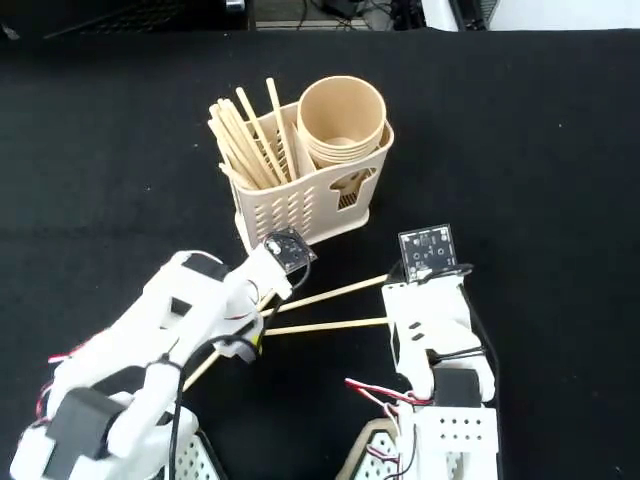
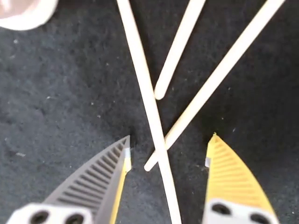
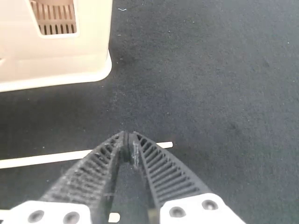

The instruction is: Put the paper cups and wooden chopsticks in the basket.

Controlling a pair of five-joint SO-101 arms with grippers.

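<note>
Currently, the paper cups [image 1: 342, 112] are sitting stacked in the right compartment of the basket [image 1: 300, 205], and a bundle of wooden chopsticks [image 1: 245, 140] is standing in its left compartment. Three loose chopsticks [image 2: 142, 84] are lying on the black table [image 1: 540, 150] just near of the basket, between the two arms. The left end effector [image 2: 171, 136] is down at the table, partly open over their crossing left ends, gripping nothing. The right end effector [image 3: 127, 136] is sitting fully closed above one chopstick's right end, probably not pinching it, though its fingers are hiding the contact.
</note>
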